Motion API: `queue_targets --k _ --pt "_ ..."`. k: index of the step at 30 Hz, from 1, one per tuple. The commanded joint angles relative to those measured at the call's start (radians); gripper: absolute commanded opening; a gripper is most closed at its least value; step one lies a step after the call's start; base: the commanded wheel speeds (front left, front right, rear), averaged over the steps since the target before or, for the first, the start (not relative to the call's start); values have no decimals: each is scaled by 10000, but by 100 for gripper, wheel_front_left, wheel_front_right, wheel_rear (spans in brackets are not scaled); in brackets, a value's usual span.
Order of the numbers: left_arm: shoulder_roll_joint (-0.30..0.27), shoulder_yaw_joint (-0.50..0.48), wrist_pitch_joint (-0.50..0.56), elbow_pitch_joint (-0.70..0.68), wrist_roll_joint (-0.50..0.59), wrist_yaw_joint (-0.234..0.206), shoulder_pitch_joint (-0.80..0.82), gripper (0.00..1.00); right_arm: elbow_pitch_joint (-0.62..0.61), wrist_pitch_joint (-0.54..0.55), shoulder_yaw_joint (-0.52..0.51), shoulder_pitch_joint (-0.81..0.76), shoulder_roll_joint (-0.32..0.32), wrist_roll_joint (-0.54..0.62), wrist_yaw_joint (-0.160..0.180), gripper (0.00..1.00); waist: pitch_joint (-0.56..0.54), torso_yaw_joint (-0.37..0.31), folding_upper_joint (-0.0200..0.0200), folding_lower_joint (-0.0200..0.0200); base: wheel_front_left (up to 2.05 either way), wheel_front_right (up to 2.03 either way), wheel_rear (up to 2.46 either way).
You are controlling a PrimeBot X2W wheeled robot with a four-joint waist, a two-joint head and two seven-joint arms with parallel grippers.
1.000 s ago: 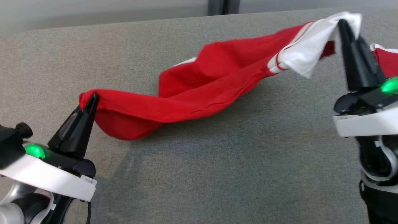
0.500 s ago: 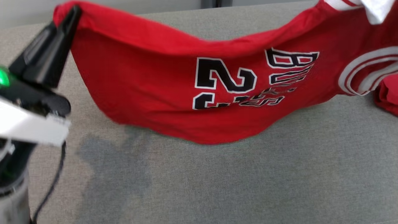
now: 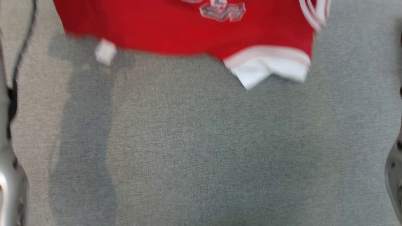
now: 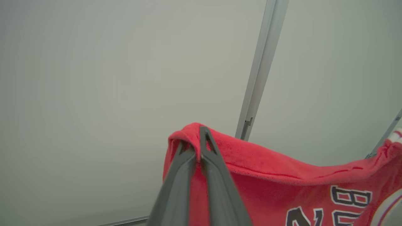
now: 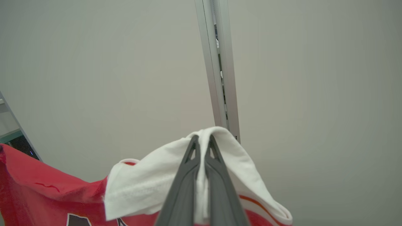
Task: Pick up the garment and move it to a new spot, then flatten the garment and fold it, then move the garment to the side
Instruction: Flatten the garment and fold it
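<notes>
Left gripper (image 4: 198, 139): jaws clenched on a red corner of the garment (image 4: 276, 179). Right gripper (image 5: 201, 142): jaws clenched on its white sleeve (image 5: 147, 185). The garment hangs stretched between them, its long axis running jaw to jaw and its body drooping below both. Underneath is a grey cloth table (image 3: 201, 157). Beyond the jaws is a pale wall (image 4: 94, 78) with a metal post (image 4: 260, 62).
</notes>
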State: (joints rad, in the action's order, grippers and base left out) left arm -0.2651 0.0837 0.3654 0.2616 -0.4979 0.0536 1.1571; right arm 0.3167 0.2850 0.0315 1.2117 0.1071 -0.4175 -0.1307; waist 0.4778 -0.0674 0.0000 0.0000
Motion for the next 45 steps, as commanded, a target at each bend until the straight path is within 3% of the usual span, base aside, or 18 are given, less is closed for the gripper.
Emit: queue_targets --k 1,5,11,16,21,26,33,40,45 --pt "-3 82 -519 788 400 -140 907 0 768 -652 -234 810 -179 274 -2 0 460 25 0 0 0 0 0" --pt "35 158 -1430 1973 879 -361 2100 0 1925 -1931 -719 2055 -424 721 -2 0 817 28 0 0 0 0 0" --pt "271 18 -4180 3527 1264 -456 3931 0 3937 -4435 -1171 4305 -545 998 0 0 1391 127 0 0 0 0 0" --pt "401 261 -5622 4975 1368 99 4323 0 5627 -5234 -304 5005 -543 306 0 0 2011 91 0 0 0 0 0" --pt "399 246 -6226 6034 1352 362 3697 0 6386 -5491 1168 4185 -538 -765 -2 0 2618 5 0 0 0 0 0" --pt "425 62 -6310 6119 1316 528 2685 0 6088 -5514 1969 2893 -530 -1383 -2 0 3002 61 0 0 0 0 0" --pt "479 -589 -6310 5389 1300 673 1332 0 5617 -5520 1544 1609 -523 -1468 -2 0 3139 96 0 0 0 0 0" --pt "557 -1266 -6311 4637 1055 756 623 0 4764 -5520 1301 961 -523 -1675 -2 0 2598 -41 0 0 0 0 0" --pt "456 -711 -6310 3843 829 763 -205 0 3788 -5513 1673 416 -529 -1999 -2 0 2013 -199 0 0 0 0 0"
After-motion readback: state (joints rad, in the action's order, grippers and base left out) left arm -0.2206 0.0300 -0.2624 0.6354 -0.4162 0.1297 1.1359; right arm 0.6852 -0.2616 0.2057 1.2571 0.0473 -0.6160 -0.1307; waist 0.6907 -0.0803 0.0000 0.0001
